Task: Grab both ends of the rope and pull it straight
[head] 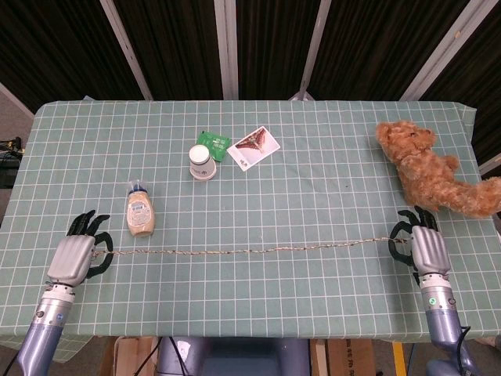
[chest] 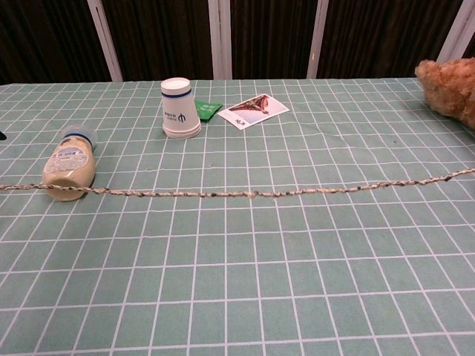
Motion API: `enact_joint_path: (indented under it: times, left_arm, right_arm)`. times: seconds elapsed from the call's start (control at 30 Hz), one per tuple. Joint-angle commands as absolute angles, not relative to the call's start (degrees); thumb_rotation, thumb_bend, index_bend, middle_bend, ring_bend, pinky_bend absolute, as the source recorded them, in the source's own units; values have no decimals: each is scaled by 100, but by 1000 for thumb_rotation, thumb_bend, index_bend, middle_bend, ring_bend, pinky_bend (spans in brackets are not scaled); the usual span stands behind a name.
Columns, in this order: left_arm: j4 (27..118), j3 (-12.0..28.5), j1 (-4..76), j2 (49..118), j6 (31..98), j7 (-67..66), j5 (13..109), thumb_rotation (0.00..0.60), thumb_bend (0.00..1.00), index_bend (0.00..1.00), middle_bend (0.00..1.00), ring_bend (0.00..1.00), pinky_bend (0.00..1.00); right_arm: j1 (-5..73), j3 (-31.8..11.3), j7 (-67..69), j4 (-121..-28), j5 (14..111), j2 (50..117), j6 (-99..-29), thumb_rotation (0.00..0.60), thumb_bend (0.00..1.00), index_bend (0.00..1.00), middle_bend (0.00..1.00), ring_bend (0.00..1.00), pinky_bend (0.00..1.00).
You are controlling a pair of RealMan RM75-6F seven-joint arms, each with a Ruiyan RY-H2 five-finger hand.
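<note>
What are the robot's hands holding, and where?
Both hold the rope by its ends: the left hand grips the left end, the right hand grips the right end, and the rope stretches straight between them.

Green white-gridded tablecloth (head: 313, 180), speckled beige rope (head: 250, 251), golden-brown teddy bear (head: 427, 168), white blue-banded cup (chest: 180, 108).

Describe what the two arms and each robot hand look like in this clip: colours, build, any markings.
In the head view, the left robot hand and the right robot hand each have a light grey, plate-like back and black fingers. The forearms are rounded blue-grey tubes. A small green spot shows on the right wrist; dark dots mark the left. The chest view shows neither hand clearly.
</note>
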State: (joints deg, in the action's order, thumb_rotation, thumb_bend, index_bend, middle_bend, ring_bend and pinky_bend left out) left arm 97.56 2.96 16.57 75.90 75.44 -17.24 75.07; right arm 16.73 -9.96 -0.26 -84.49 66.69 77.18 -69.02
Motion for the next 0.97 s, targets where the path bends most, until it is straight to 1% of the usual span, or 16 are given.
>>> enact_joint_path:
  times: [0.03, 0.07, 0.1, 0.13, 0.17, 0.2, 0.23, 0.33, 0.37, 0.43, 0.57, 0.67, 0.8, 0.97]
  left_arm:
    - [9607, 321, 1718, 7700, 7461, -1852, 7451, 600, 418, 549, 96, 0, 0]
    - [9571, 310, 1728, 7708, 7417, -1909, 7413, 600, 340, 501, 66, 0, 0]
    - [9546, 293, 1744, 7696, 7348, -2011, 7349, 600, 286, 467, 43, 0, 0]
    - [9542, 285, 1753, 7679, 7313, -2094, 7302, 600, 210, 416, 15, 0, 0]
    - [9563, 285, 1762, 7655, 7280, -2179, 7246, 600, 180, 392, 6, 0, 0]
    - [9599, 290, 1766, 7625, 7257, -2236, 7194, 600, 146, 357, 0, 0, 0]
    - [9635, 306, 1768, 7596, 7262, -2274, 7162, 600, 120, 319, 0, 0, 0]
    - [9719, 334, 1755, 7517, 7333, -2339, 7162, 600, 76, 208, 0, 0, 0]
    - [9746, 337, 1747, 7493, 7351, -2344, 7164, 600, 69, 175, 0, 0, 0]
    - [9860, 349, 1702, 7405, 7420, -2301, 7160, 600, 68, 144, 0, 0, 0]
    - [10104, 326, 1545, 7195, 7642, -2017, 7299, 600, 67, 126, 0, 0, 0]
    - [10273, 242, 1339, 7003, 7970, -1618, 7644, 600, 67, 122, 0, 0, 0]
    - [10179, -2, 973, 6781, 8619, -1000, 8420, 600, 67, 119, 0, 0, 0]
    - [9874, -233, 650, 6568, 9125, -477, 8956, 600, 68, 107, 0, 0, 0]
  right_arm:
    - [1690, -1013, -109, -8356, 6579, 7773, -6858, 600, 494, 526, 205, 0, 0]
    - [1692, -1014, -139, -8334, 6538, 7781, -6829, 600, 494, 462, 172, 0, 0]
    - [1699, -1007, -197, -8313, 6465, 7783, -6767, 600, 493, 336, 107, 0, 0]
    - [1705, -1004, -239, -8315, 6405, 7775, -6713, 600, 493, 244, 63, 0, 0]
    - [1716, -1003, -293, -8330, 6335, 7758, -6647, 600, 493, 106, 14, 0, 0]
    - [1724, -1000, -364, -8350, 6273, 7737, -6598, 600, 493, 42, 1, 0, 0]
    - [1731, -1001, -437, -8383, 6214, 7716, -6565, 600, 494, 13, 0, 0, 0]
    - [1739, -1023, -591, -8510, 6068, 7656, -6526, 600, 446, 0, 0, 0, 0]
    - [1736, -1028, -632, -8545, 6035, 7641, -6532, 600, 411, 0, 0, 0, 0]
    - [1723, -1043, -722, -8656, 5954, 7595, -6555, 600, 370, 0, 0, 0, 0]
    - [1651, -1084, -692, -8904, 5951, 7457, -6686, 600, 358, 0, 0, 0, 0]
    - [1543, -1080, -541, -9139, 6196, 7300, -6915, 600, 356, 0, 0, 0, 0]
    - [1320, -896, -324, -9289, 6978, 7116, -7455, 600, 355, 0, 0, 0, 0]
    - [1019, -543, -173, -9227, 7967, 6901, -8133, 600, 356, 0, 0, 0, 0]
